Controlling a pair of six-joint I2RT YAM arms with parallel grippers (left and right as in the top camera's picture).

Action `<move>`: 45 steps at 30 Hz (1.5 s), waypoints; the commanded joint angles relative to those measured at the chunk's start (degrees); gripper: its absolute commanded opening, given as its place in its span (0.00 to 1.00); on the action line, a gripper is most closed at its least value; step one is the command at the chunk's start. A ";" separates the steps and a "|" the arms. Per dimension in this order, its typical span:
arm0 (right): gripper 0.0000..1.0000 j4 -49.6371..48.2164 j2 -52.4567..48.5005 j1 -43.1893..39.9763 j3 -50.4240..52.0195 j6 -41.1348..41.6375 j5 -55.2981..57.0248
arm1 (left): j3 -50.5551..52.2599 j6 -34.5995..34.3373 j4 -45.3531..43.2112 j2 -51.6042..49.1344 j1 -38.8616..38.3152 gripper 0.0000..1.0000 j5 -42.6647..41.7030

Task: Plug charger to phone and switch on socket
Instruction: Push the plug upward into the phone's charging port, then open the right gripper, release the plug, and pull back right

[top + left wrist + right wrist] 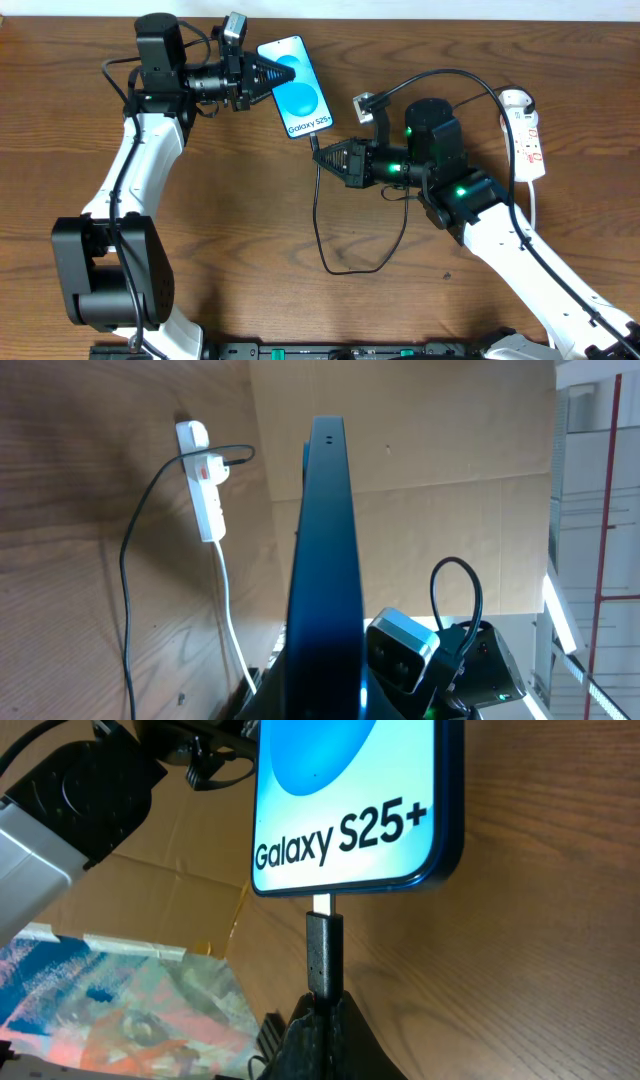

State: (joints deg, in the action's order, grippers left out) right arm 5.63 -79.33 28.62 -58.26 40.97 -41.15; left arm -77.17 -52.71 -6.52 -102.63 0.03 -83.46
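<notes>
The phone [295,88], with a light blue screen reading "Galaxy S25+", is at the table's far middle. My left gripper [262,76] is shut on its left long side. In the left wrist view the phone [325,540] is edge-on between the jaws [322,705]. My right gripper [324,153] is shut on the charger's small plug tip [325,945], whose metal end sits at the phone's [350,800] bottom port, part still showing. The black cable [322,240] loops across the table to the white socket strip [528,135] at the far right; the strip also shows in the left wrist view [205,490].
The strip's thick white cord [533,205] runs toward the front along the right arm. The right arm's wrist camera [405,650] sits just to the right of the phone. A cardboard sheet [180,910] and a colourful patterned surface [120,1000] lie beyond the table edge.
</notes>
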 commanded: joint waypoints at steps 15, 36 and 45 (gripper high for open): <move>0.01 -5.25 -1.11 -1.18 -0.11 1.25 4.81 | 0.13 0.17 -0.20 0.81 -0.96 0.07 -6.58; 0.45 2.34 -1.57 -4.13 -0.11 -3.08 -1.03 | 0.13 2.32 -0.22 0.81 1.09 0.07 -5.68; 0.71 12.90 -1.03 -11.04 -0.13 -11.43 -1.01 | 0.15 7.65 0.11 -0.31 2.16 0.07 -6.08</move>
State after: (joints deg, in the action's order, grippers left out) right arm 16.93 -80.25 19.40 -57.80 34.46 -41.95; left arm -77.17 -47.99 -6.28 -102.65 1.76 -86.98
